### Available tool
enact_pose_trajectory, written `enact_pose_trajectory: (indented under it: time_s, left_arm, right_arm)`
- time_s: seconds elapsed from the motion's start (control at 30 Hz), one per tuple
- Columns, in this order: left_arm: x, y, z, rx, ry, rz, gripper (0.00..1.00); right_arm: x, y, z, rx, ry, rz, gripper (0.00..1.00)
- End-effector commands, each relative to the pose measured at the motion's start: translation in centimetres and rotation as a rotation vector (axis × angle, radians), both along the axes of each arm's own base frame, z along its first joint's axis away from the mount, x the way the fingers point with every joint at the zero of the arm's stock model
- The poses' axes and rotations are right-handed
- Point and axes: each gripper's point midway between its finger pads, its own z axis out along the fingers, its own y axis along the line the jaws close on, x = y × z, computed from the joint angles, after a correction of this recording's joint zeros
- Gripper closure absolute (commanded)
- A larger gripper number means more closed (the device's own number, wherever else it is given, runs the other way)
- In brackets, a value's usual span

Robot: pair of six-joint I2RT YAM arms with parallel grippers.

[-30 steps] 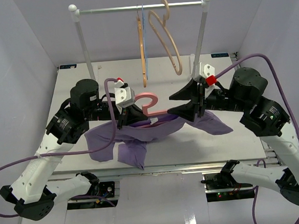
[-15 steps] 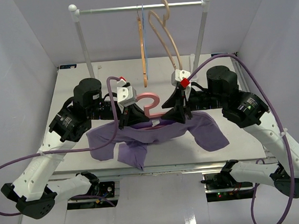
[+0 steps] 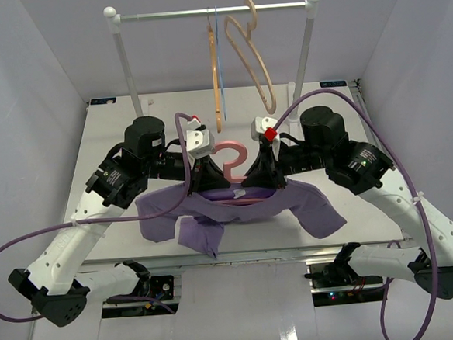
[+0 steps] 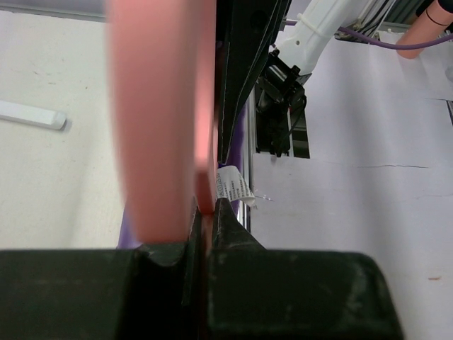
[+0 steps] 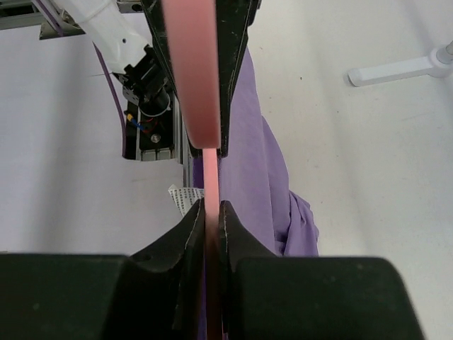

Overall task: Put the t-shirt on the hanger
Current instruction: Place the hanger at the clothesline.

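The pink hanger is held up above the table, its hook between the two wrists. The lavender t-shirt drapes from its frame, sleeves hanging left and right and a white label at the collar. My left gripper is shut on the hanger's left shoulder. My right gripper is shut on the right shoulder. In the left wrist view the left gripper pinches the pink hanger beside the label. In the right wrist view the right gripper clamps the thin pink hanger, with the t-shirt hanging to its right.
A white clothes rack stands at the back of the table, carrying tan wooden hangers and a thin blue wire hanger. One rack foot lies on the table surface. The table's near edge and the arm bases sit below the shirt.
My right gripper swung left from beside the shirt to the hanger and shut on it. The left arm, still gripping, shifted slightly back and right with the hanger.
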Motion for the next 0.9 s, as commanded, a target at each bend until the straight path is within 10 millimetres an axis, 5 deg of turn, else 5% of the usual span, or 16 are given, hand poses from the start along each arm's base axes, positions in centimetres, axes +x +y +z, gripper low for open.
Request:
enact_pose_trajectory:
  time_s: [0.0, 0.13, 0.27, 0.5, 0.67, 0.87]
  left_arm:
    - [-1.5, -0.3, 2.1, -0.076, -0.036, -0.078, 1.00]
    - [-1.0, -0.4, 1.9, -0.070, -0.024, -0.054, 0.95]
    - [0.4, -0.5, 1.9, -0.054, -0.012, 0.026, 0.50]
    - [5.1, 1.1, 1.2, -0.004, -0.033, 0.346, 0.15]
    - [6.9, 1.8, 0.9, 0.000, -0.008, 0.477, 0.08]
    - [8.0, 2.0, 1.3, -0.058, 0.084, 0.593, 0.03]
  right_arm:
    - [0.3, 0.2, -1.0, -0.003, -0.002, -0.006, 0.92]
    - [1.3, -0.3, -1.5, -0.007, 0.009, -0.106, 0.92]
    - [2.4, -1.4, -2.3, -0.036, 0.040, -0.227, 0.92]
    - [3.0, -6.1, -6.4, -0.155, 0.114, -0.493, 0.92]
    - [2.7, -11.1, -10.5, -0.208, 0.168, -0.739, 0.92]
    - [3.5, -15.8, -12.6, -0.273, 0.203, -1.023, 0.92]
